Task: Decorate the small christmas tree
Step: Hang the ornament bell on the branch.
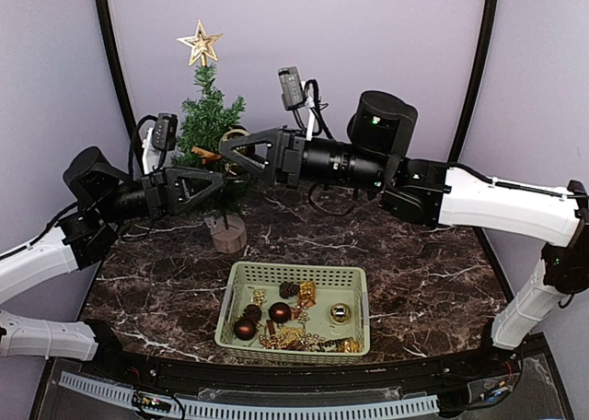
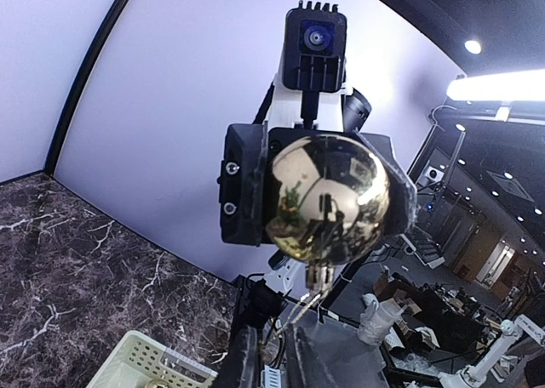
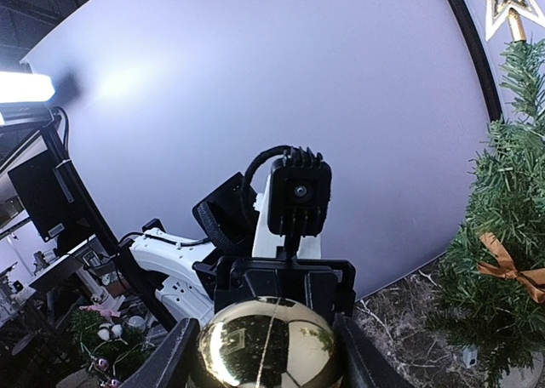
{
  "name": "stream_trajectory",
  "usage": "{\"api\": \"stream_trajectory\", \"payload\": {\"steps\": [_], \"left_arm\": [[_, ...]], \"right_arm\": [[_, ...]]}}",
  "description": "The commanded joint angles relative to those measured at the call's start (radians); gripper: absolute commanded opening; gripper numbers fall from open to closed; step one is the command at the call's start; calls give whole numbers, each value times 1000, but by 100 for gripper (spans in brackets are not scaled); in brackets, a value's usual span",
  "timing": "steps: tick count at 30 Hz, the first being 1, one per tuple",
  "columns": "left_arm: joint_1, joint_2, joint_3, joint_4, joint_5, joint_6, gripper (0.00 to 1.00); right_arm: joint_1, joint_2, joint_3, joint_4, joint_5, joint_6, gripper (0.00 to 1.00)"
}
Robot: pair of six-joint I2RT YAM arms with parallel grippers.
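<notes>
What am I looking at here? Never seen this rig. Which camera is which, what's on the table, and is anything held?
These are two robot arms bolted at the near edge of a table, each ending in a two-finger gripper. The wide picture comes from a fixed camera above and behind them. The other two come from cameras on the wrists. The wrists face each other here, so each shows the opposite gripper head-on.

On the marble table stand a small christmas tree topped by a gold star and a green basket. The basket holds dark red baubles, a pine cone and a gold bauble, among other trinkets.

The right gripper clamps a mirror-gold ball close by the tree. The left gripper sits just in front of the ball; I cannot tell whether it is open.
</notes>
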Motion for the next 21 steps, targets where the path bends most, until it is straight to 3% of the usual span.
{"api": "stream_trajectory", "payload": {"steps": [1, 9, 13, 15, 19, 21], "left_arm": [[4, -34, -25, 50, -15, -8, 12], [5, -55, -38, 60, -29, -5, 1], [4, -61, -43, 31, -47, 12, 12], [5, -66, -47, 15, -61, 22, 25], [7, -64, -50, 7, -78, 20, 30], [7, -57, -50, 7, -84, 14, 43]], "right_arm": [[-8, -28, -11, 55, -13, 11, 46], [-7, -13, -13, 55, -6, 13, 46], [-7, -9, -9, 65, -10, 19, 46], [-7, -9, -6, 65, -15, 20, 46], [-8, -9, -7, 76, -28, 28, 46], [-7, -8, -10, 88, -37, 38, 46]]}}
